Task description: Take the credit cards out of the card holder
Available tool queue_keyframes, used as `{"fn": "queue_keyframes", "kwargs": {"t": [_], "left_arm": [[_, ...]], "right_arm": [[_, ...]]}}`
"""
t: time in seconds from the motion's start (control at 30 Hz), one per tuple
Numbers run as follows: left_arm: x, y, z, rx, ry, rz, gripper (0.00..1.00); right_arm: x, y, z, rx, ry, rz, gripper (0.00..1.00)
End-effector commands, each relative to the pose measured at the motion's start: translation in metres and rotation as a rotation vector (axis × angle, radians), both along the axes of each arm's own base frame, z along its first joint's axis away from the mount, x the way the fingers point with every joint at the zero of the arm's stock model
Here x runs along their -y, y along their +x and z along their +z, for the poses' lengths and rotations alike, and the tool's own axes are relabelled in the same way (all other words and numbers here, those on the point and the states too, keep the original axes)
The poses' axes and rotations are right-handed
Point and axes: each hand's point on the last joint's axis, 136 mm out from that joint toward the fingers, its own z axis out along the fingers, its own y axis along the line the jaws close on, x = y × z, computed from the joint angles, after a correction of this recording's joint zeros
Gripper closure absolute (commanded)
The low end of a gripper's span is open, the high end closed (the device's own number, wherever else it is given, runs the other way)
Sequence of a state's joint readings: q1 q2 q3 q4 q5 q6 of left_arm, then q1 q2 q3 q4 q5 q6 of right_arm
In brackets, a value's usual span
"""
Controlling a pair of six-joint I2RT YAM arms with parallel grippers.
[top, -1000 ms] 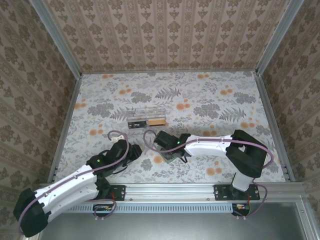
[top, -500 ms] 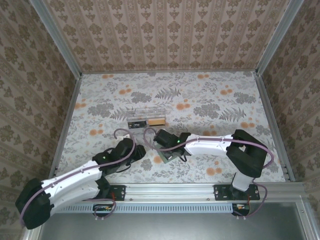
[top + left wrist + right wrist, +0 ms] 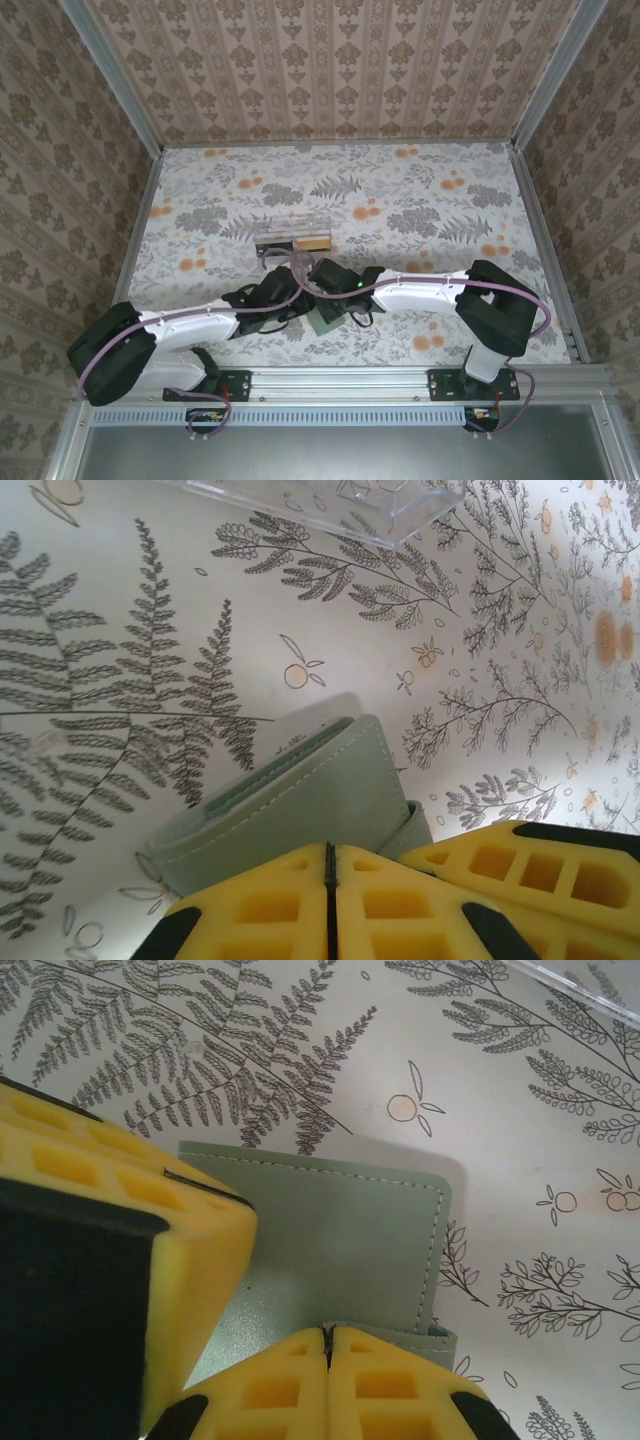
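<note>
The grey-green card holder lies folded on the patterned table near the front middle. My left gripper comes at it from the left, my right gripper from the right. In the left wrist view the card holder runs under my left gripper, whose yellow fingers meet with nothing visible between them; a right finger shows alongside. In the right wrist view my right gripper is shut with its tips against the card holder, and the left fingers rest on its left side. The credit cards are hidden.
A clear plastic box with black and orange contents stands just behind the card holder; its edge shows in the wrist views. Metal rails and patterned walls border the table. Open tabletop extends to the back and right.
My left arm has swung right, up to the card holder, and its gripper has shut. My right gripper shut early in the second and has stayed at the card holder.
</note>
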State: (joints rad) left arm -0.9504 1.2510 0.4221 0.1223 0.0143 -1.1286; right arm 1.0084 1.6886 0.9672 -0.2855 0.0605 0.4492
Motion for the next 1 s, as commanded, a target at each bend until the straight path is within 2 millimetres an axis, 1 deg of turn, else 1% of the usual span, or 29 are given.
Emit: {"fn": "queue_keyframes", "kwargs": {"t": [0.0,0.07,0.2,0.37,0.5,0.7,0.97], "left_arm": [[0.02,0.005,0.012,0.006,-0.073,-0.011,0.95],[0.02,0.003,0.003,-0.017,-0.057,-0.007,1.0],[0.013,-0.002,-0.02,-0.09,0.007,0.018,1.0],[-0.014,-0.018,-0.052,-0.204,0.197,0.054,1.0],[-0.027,-0.028,-0.069,-0.255,0.277,0.055,1.0],[-0.034,-0.036,-0.084,-0.301,0.327,0.038,1.0],[-0.041,-0.04,-0.097,-0.327,0.366,0.03,1.0]], "right_arm": [[-0.002,-0.007,-0.001,-0.05,0.045,-0.009,1.0],[-0.002,-0.006,-0.002,-0.054,0.054,-0.013,1.0],[-0.001,-0.005,-0.003,-0.067,0.071,-0.023,1.0],[0.003,0.0,-0.002,-0.083,0.115,-0.062,1.0],[0.016,0.008,-0.004,-0.083,0.126,-0.118,1.0],[0.038,0.02,-0.004,-0.09,0.143,-0.202,1.0],[0.064,0.029,0.004,-0.084,0.186,-0.284,1.0]]}}
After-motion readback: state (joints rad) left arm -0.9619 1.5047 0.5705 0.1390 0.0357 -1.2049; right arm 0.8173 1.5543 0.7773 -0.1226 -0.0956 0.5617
